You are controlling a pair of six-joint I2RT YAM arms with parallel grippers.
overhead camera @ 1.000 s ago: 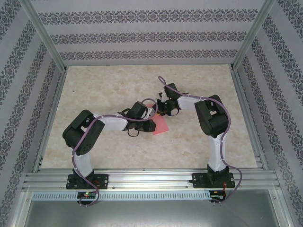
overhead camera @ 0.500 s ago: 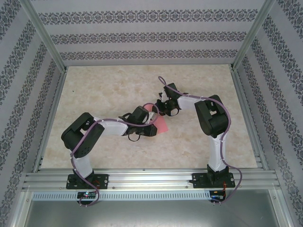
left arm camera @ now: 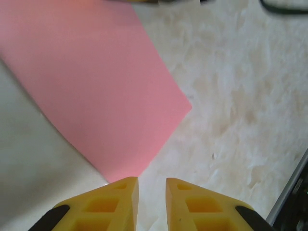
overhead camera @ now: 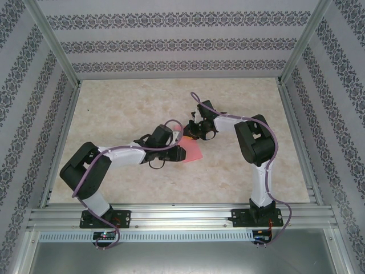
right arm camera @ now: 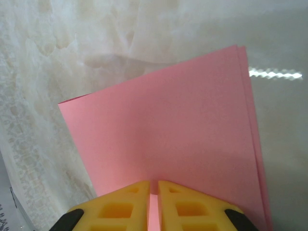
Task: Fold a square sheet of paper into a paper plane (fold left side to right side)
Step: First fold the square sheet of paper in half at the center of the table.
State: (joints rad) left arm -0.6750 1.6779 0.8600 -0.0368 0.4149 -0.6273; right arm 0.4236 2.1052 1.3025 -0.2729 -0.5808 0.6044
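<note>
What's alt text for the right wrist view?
Folded pink paper pressed down mid-sheet under two yellow jaws at bottom centre, its layers slightly offset along the right edge. Pale marbled table around it.

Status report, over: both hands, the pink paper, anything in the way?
Left hand slightly open, empty, tips at the paper corner. Right hand shut, pressing on the paper's middle, sheet doubled over. No obstacle seen on the table.
</note>
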